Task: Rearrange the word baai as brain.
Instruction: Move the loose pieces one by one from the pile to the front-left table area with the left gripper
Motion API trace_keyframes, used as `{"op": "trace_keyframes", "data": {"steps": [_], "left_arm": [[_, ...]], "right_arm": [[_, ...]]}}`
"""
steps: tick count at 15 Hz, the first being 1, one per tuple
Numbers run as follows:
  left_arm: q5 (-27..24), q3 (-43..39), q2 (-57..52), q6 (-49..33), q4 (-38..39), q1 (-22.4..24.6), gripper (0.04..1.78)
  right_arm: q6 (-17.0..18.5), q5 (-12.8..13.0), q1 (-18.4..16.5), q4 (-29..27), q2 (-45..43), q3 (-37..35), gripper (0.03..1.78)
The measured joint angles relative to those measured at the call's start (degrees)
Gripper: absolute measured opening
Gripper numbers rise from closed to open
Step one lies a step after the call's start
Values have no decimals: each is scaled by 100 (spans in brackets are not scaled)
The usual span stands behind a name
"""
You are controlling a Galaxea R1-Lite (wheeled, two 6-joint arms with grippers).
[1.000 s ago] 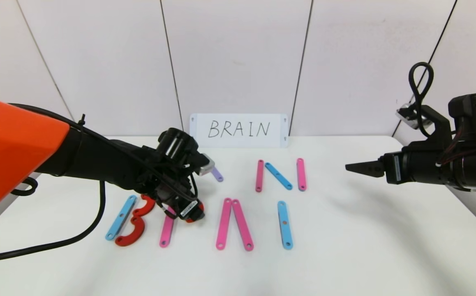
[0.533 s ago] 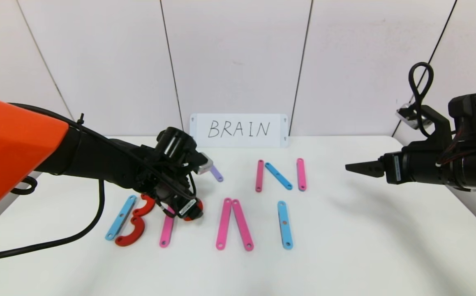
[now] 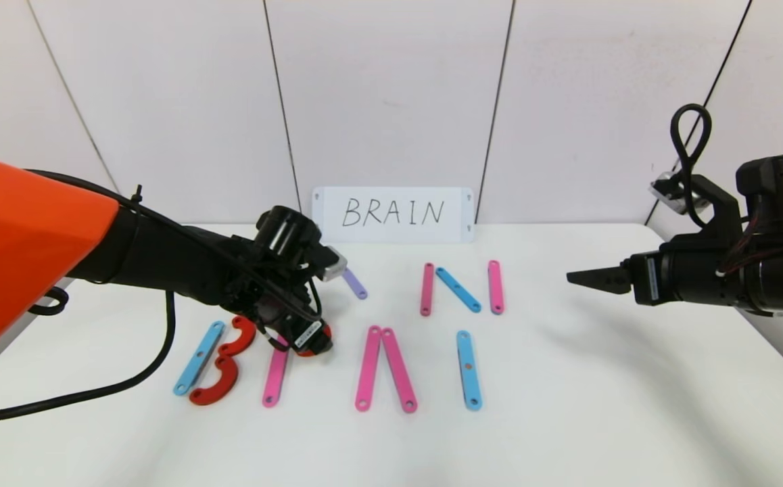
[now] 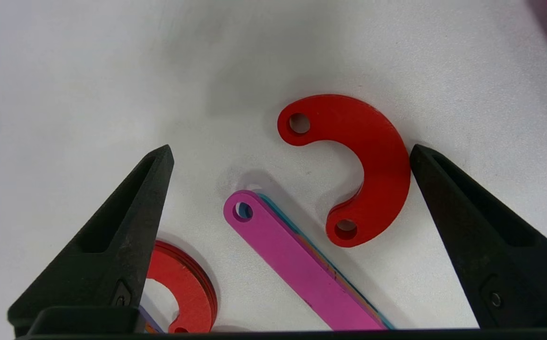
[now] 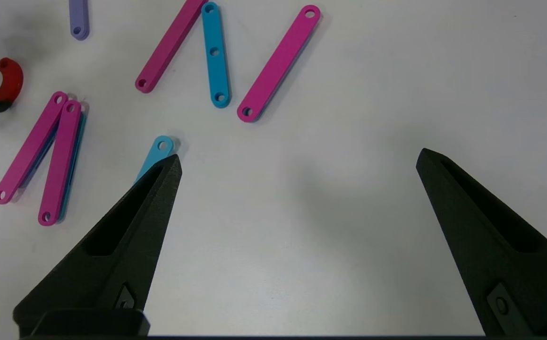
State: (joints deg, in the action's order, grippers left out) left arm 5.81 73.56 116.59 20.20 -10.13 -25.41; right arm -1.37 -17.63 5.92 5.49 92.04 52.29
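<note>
Letter row: the flat-piece letters lie on the near half of the white table [image 3: 567,419], left to centre.
Letter B: 1 sky-blue bar [image 3: 199,358] with 2 red curves [image 3: 224,370] stacked touching along its right side.
Letter R, partial: 1 pink bar [image 3: 274,377] just right of the B; a loose red curve [image 4: 358,160] lies beside the bar's far end, close but apart from it.
Letter A, partial: 2 pink bars [image 3: 385,367] meeting at their far ends, spread at the near ends.
Letter I: 1 blue bar [image 3: 468,369] lying alone right of the A.
Letter N: 2 pink bars with 1 blue diagonal [image 3: 458,289], set farther back, nearer the wall.
Purple bar: 1 short purple bar [image 3: 355,284] lies behind the row, beside the left wrist.
Left gripper [image 4: 292,156]: low over the loose red curve, fingers spread wide to either side of it, gripping nothing.
Right gripper [image 5: 297,160]: held above the table's right side, well apart from the letters, fingers released and wide.
Surface: plain white tabletop.
Room: pale panelled wall [image 3: 391,95] with dark seams; a white card [image 3: 393,214] reading BRAIN leans against it.
Change from 1 second ago: the left gripper has shifted slightly back and left; the loose red curve has been pushed the same way; all other pieces lie as before; the right arm is unmoved.
</note>
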Motion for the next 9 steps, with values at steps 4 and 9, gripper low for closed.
{"op": "trace_keyframes", "data": {"steps": [4,9], "left_arm": [[-12,196,9,-546,5,9,175],[138,480,218,-981,-10,99,175]], "right_arm": [[-1,-1,5,0,-4,0,174],[0,2,16,0,-4,-2,174]]}}
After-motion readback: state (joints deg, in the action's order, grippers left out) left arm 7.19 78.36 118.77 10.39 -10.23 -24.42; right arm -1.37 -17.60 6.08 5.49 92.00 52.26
